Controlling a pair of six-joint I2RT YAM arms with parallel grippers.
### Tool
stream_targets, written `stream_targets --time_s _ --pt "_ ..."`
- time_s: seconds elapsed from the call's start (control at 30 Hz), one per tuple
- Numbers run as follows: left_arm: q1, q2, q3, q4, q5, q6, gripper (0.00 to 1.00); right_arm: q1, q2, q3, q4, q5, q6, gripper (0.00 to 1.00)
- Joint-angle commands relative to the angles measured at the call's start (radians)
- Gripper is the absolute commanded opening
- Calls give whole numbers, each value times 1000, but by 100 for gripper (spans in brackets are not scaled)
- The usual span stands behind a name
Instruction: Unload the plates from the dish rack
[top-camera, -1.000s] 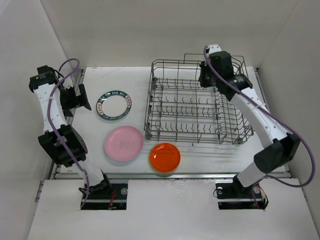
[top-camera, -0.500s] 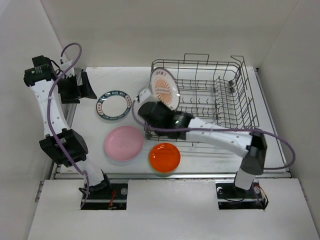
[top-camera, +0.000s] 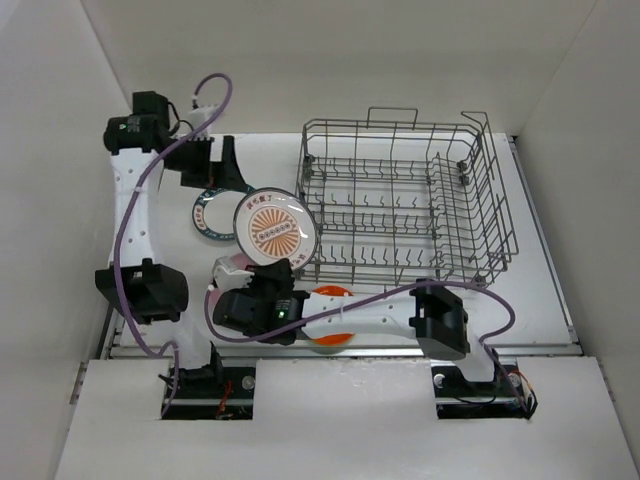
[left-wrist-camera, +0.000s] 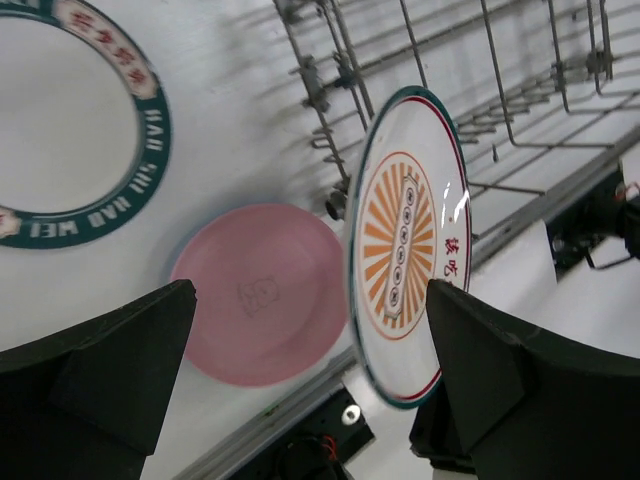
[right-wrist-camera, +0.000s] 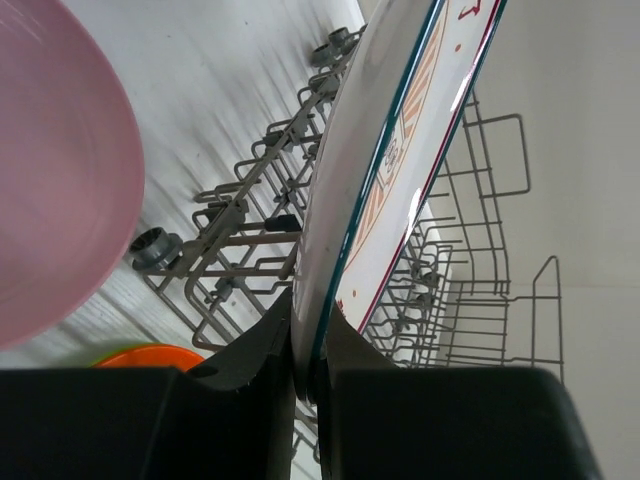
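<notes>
My right gripper (right-wrist-camera: 310, 362) is pinched on the rim of the orange-centred plate (top-camera: 277, 227) — it is held face up, tilted, above the pink plate (top-camera: 228, 272) near the bench's front-left. The left gripper (top-camera: 212, 164) hovers spread wide over the ringed plate (left-wrist-camera: 60, 130) — back-left corner. The dish rack (top-camera: 400, 200) sits back-right.

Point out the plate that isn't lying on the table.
The orange-sunburst plate, clamped face up in the right gripper, above the table. The green-ringed plate, pink plate and orange plate all lie flat.
</notes>
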Motion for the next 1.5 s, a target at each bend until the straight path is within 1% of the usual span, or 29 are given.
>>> stream_targets --time_s 0.0,0.13,0.2,0.23,0.3,0.33,0.37,0.4,0.47,0.5,0.57,0.6,0.63,0.67,0.7,0.73,0.77,0.8,0.83,0.93,0.97,1.0,1.07,1.1,1.13,1.2,1.23,1.3,1.47 --pt "-72 17 -54 -60 -37 12 100 26 21 40 45 54 0 0" --pt "-124 26 -91 -46 -53 12 100 26 21 29 54 54 0 0" --pt "-162 35 -106 -59 -109 23 95 26 21 29 54 54 0 0" --pt "-162 35 -115 -74 -109 38 87 26 21 29 63 54 0 0" --pt "-191 46 -126 -103 -109 65 75 26 21 29 63 54 0 0" --pt "-192 59 -126 -144 -109 96 69 26 21 29 63 54 0 0" --pt "-202 69 -126 -163 -100 110 54 26 21 29 63 54 0 0" --pt "-211 81 -126 -177 -100 110 44 26 21 29 63 63 0 0" --pt "-212 90 -126 -187 -126 107 19 16 12 29 74 63 0 0" --pt "-212 90 -126 -187 -135 96 0 15 1 29 74 63 0 0" --pt "-212 90 -126 -177 -155 87 0 15 -8 20 92 85 0 0" --pt "-212 90 -112 -177 -155 76 0 6 -8 20 92 100 0 2" --pt "-212 90 -91 -168 -155 64 0 6 -19 11 92 112 0 7" --pt "-202 81 -79 -157 -155 55 0 6 -19 11 92 123 0 16" --pt "-202 81 -63 -157 -155 46 0 6 -40 11 92 146 11 42" --pt "-178 81 -34 -143 -155 37 0 6 -49 11 92 146 20 55" --pt "-166 81 -17 -125 -143 12 0 6 -61 11 92 157 41 65" --pt "-153 81 -1 -114 -143 -5 0 6 -77 11 92 157 55 78" --pt "-140 81 15 -105 -143 -19 0 -3 -110 11 92 148 69 82" --pt "-81 90 53 -53 -120 -77 0 -12 -192 1 92 126 136 90" --pt "-39 90 53 -13 -90 -115 0 -12 -216 1 80 111 187 90" --pt "-14 90 53 -13 -71 -115 0 -21 -244 1 80 91 216 92" --pt "34 90 53 41 -44 -174 0 -46 -325 1 46 1 287 92" --pt "75 90 53 56 -44 -190 0 -61 -351 -8 36 -33 358 92" --pt "95 90 53 91 -44 -204 0 -95 -379 -23 26 -105 391 92" --pt "146 90 15 139 -44 -253 0 -133 -451 -54 14 -159 442 92" --pt "156 90 -2 191 -59 -270 0 -152 -471 -72 14 -177 474 92" --pt "166 121 -14 225 -86 -295 0 -195 -509 -114 14 -190 492 92" --pt "166 214 -14 315 -171 -347 0 -264 -548 -114 -72 -179 564 92"
